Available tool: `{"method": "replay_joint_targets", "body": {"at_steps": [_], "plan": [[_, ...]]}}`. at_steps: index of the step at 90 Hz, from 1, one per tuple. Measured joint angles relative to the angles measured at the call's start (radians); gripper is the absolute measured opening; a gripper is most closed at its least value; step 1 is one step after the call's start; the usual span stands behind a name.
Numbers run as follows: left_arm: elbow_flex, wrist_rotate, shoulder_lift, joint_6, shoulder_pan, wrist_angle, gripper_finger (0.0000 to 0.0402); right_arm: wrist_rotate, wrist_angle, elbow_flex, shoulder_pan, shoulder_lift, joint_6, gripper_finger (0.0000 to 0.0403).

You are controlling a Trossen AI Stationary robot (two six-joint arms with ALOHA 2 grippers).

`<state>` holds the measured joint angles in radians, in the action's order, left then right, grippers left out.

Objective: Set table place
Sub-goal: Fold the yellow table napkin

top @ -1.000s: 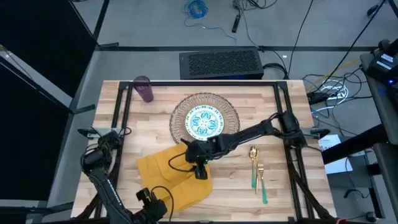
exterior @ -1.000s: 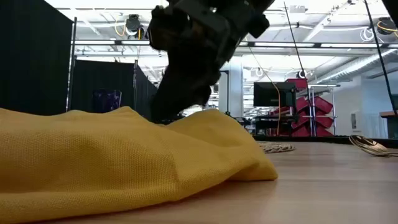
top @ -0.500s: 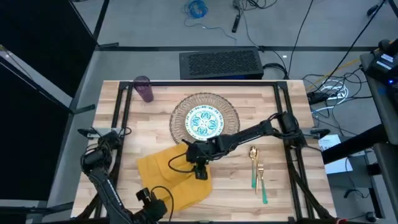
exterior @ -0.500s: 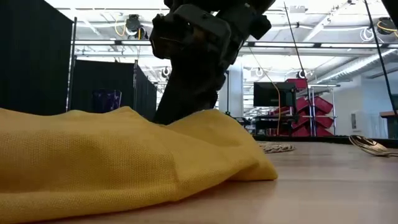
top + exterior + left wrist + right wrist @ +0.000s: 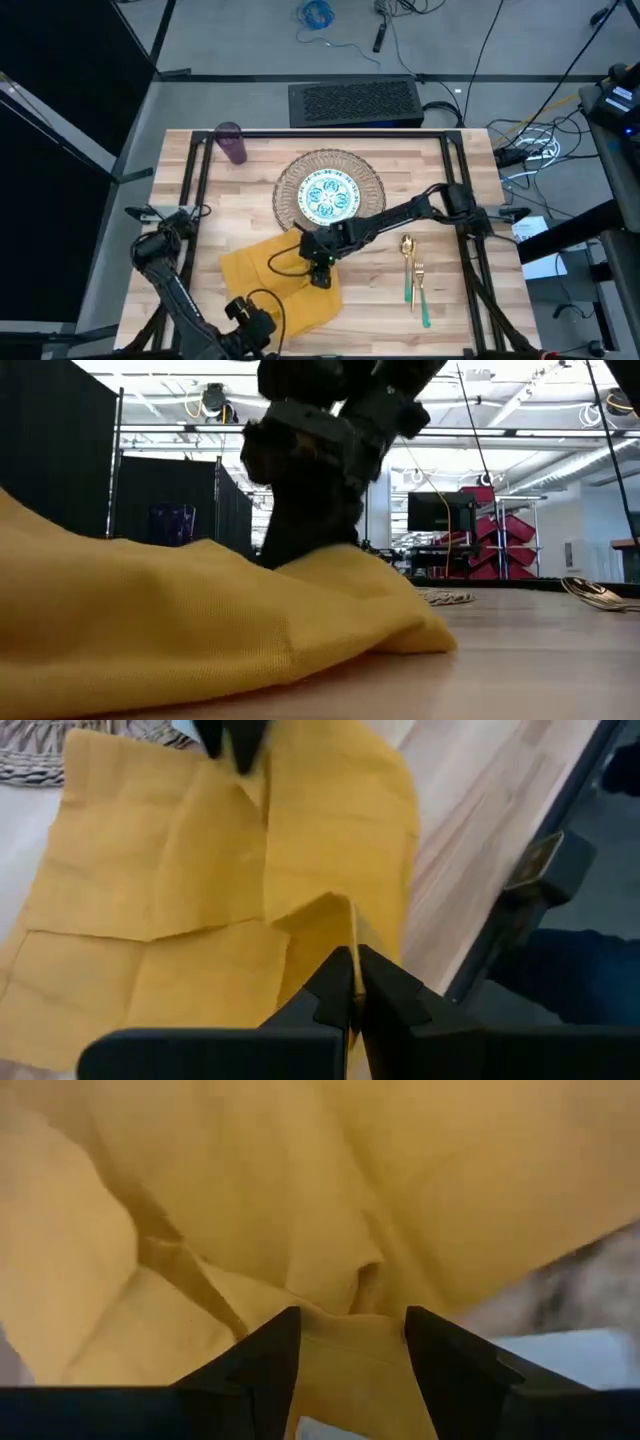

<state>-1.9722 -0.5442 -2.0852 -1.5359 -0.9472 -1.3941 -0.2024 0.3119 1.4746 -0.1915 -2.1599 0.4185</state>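
The right gripper [image 5: 319, 276] sits low over the upper edge of the mustard-yellow cloth napkin [image 5: 277, 283], its two dark fingers [image 5: 262, 1360] spread with a fold of the cloth lying between them; whether they actually press on the fabric cannot be told from its wrist view. In the low view the same gripper [image 5: 300, 545] comes down onto a raised ridge of the napkin [image 5: 180, 615]. The left gripper [image 5: 262, 326] is at the near edge of the large light wooden plank table [image 5: 450, 300], at the napkin's lower corner; its wrist view shows its fingers [image 5: 330, 985] drawn together on a pinched-up fold of the yellow cloth [image 5: 200, 890].

The napkin lies rumpled on the near left part of the tabletop, its upper corner just touching the rim of the round woven straw mat [image 5: 368, 178]. The small white plate with teal pattern [image 5: 331, 196] rests in the middle of that mat. Right of the mat, well clear of the napkin, the gold spoon with a teal handle [image 5: 408, 262] and the gold fork with a teal handle [image 5: 421, 292] lie side by side, pointing away from the near edge. The purple cup [image 5: 231, 142] stands upright at the far left of the table, apart from everything else. Beyond the far edge sits a dark perforated metal box [image 5: 353, 101] on the floor.
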Motion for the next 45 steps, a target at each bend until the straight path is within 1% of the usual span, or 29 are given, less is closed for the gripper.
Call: {"method": "replay_joint_targets", "body": {"at_steps": [9,24,38,45], "plan": [[0.000,0.012,0.000,-0.002,-0.001,0.005,0.0000,0.002,-0.040,0.002,-0.022,-0.016,0.023,0.0169],[0.000,0.018,0.000,-0.004,-0.011,0.040,0.0000,0.060,-0.086,0.002,-0.046,-0.022,0.065,0.0164],[0.000,0.019,0.000,-0.006,-0.018,0.059,0.0000,0.074,-0.077,0.002,-0.058,-0.022,0.107,0.0134],[0.000,0.019,0.000,-0.024,-0.023,0.060,0.0000,0.080,-0.044,0.000,-0.074,-0.011,0.117,0.0116]]}}
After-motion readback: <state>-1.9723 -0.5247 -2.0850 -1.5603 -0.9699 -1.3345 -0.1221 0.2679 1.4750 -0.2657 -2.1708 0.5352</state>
